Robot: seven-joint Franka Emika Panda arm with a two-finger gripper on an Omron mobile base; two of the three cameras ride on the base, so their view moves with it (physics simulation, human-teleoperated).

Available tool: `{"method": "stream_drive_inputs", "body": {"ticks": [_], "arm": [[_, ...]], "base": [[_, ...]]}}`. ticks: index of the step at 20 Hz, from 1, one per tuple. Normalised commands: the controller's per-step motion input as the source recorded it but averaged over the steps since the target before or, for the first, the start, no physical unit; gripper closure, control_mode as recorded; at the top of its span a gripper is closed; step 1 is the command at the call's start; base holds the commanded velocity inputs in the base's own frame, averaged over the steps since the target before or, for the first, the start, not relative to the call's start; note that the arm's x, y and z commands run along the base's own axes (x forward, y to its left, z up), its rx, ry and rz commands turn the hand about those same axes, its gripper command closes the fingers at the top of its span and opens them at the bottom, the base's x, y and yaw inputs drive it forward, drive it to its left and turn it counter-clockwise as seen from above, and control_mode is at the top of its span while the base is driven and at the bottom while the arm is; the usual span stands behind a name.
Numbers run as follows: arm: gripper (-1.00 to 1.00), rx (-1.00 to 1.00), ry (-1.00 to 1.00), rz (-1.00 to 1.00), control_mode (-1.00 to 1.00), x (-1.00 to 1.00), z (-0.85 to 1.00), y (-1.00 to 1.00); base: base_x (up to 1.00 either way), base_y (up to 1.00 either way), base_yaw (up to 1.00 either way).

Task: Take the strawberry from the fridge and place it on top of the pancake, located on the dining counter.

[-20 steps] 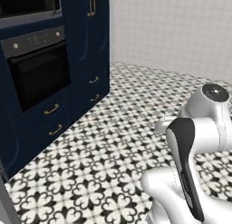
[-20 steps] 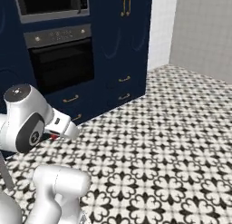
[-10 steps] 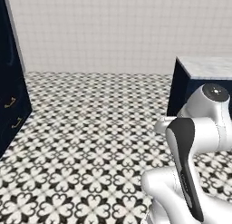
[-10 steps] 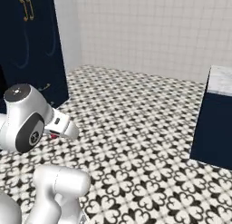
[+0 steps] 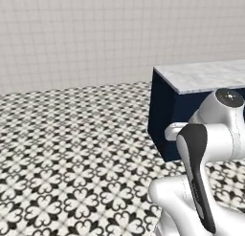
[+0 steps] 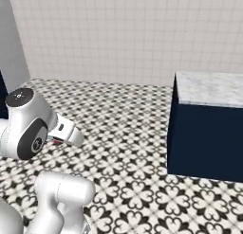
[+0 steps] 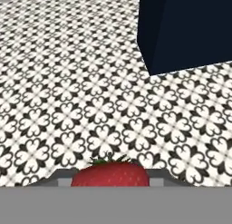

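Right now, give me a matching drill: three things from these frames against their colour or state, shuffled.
1. small red strawberry with green leaves
2. white-grey marble dining counter top
3. patterned tile floor

A. black and white
B. sits on a navy blue base
C. clamped between the fingers

Pairs: 1-C, 2-B, 3-A

No text, label, brand, number or sign could be read anywhere in these views.
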Motion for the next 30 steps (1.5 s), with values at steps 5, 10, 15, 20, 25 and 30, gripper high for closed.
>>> {"method": "stream_drive_inputs", "body": {"ticks": [5,10,15,20,25,30], "arm": [[1.00,0.00,0.00,0.00,1.00,0.00,0.00,0.00],[1.00,0.00,0.00,0.00,1.00,0.00,0.00,0.00],[1.00,0.00,0.00,0.00,1.00,0.00,0.00,0.00],[1.00,0.00,0.00,0.00,1.00,0.00,0.00,0.00],[1.00,0.00,0.00,0.00,1.00,0.00,0.00,0.00],[1.00,0.00,0.00,0.00,1.00,0.00,0.00,0.00]], "base": [[1.00,0.69,-0.35],[1.00,0.88,-0.39],[0.96,0.82,-0.41],[1.00,0.74,-0.39],[1.00,0.88,-0.34],[1.00,0.94,-0.35]]}}
